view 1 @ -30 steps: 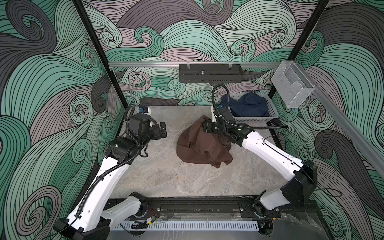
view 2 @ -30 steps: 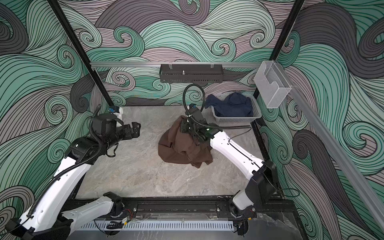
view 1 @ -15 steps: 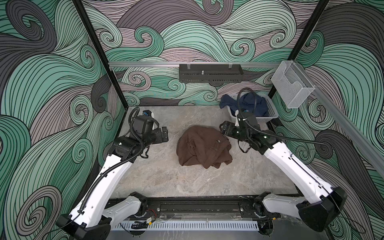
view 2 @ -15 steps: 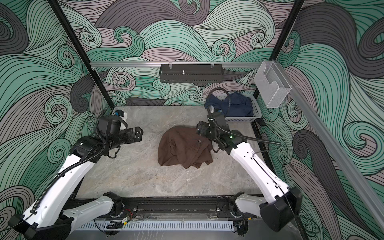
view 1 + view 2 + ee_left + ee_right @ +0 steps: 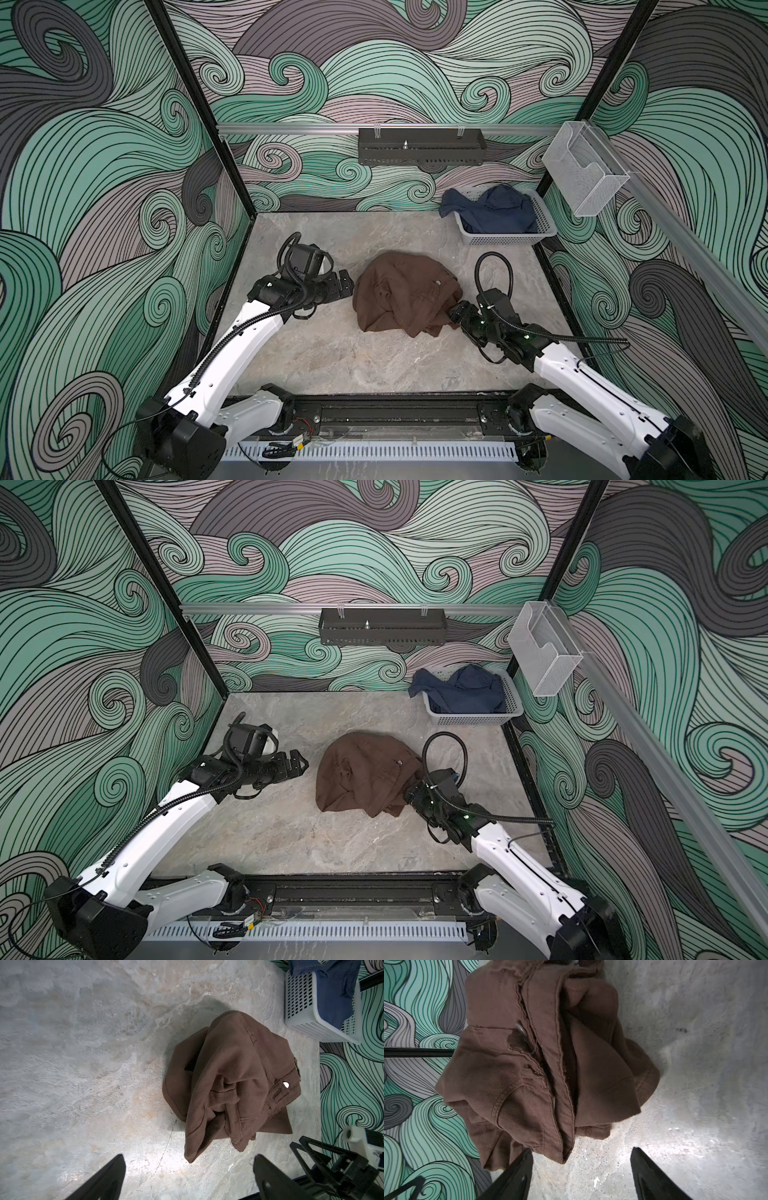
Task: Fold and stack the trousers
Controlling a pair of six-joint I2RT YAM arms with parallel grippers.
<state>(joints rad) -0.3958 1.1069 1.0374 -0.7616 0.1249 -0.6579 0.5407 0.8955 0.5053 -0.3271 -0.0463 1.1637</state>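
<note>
Right hand (image 5: 581, 1152) open, nothing between its fingers, low at the near-right edge of the trousers (image 5: 405, 297). Left hand (image 5: 348, 283) open, just beside their left edge. Trousers lie crumpled mid-tabletop (image 5: 332, 357).

Risk: a pinch catches several bunched layers at once, so the heap drags instead of spreading.

White perforated basket (image 5: 507, 240), far right corner, holds a navy garment (image 5: 494, 210), one end draped over the rim.

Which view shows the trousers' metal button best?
Left wrist: the button on the trousers faces the camera, unobstructed. Right wrist shows it edge-on beside a seam; in both top views it is a tiny speck.
</note>
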